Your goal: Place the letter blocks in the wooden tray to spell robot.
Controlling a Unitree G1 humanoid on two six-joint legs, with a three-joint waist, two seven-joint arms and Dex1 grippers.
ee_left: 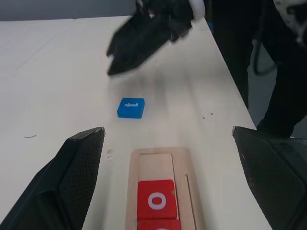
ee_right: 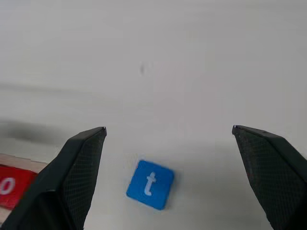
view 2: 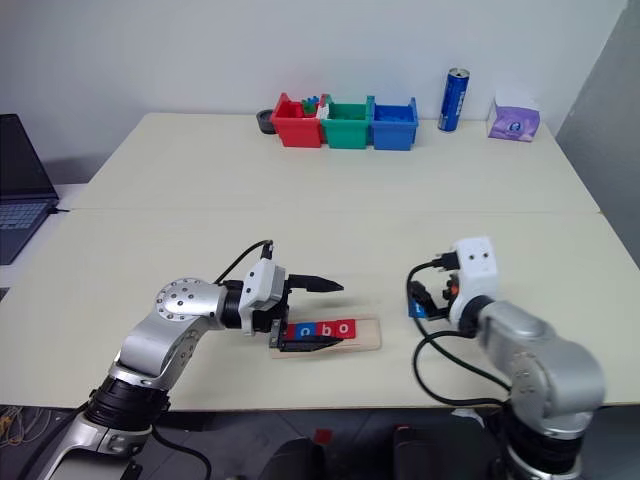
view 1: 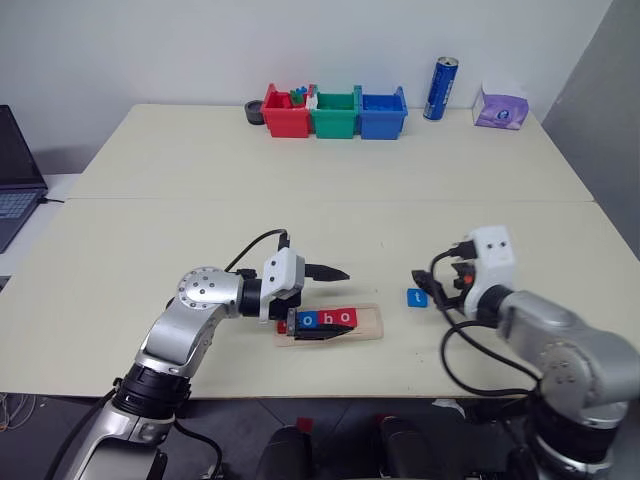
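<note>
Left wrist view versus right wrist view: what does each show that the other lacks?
Left wrist: the open left end effector framing the empty end slot of the wooden tray. Right wrist: bare table beyond the tile. Both: the blue t block lying on the table off the tray's end, the red o block, the open right end effector over the t.

The left arm reaches in from the near left, its silver elbow bent and the white wrist turned so that the left gripper points to the right, low over the table. Its two black fingers stand wide apart, one above the other. The right arm comes in from the near right, forearm angled to the far left. The right gripper points down and leftward, its fingers spread and holding nothing.
</note>
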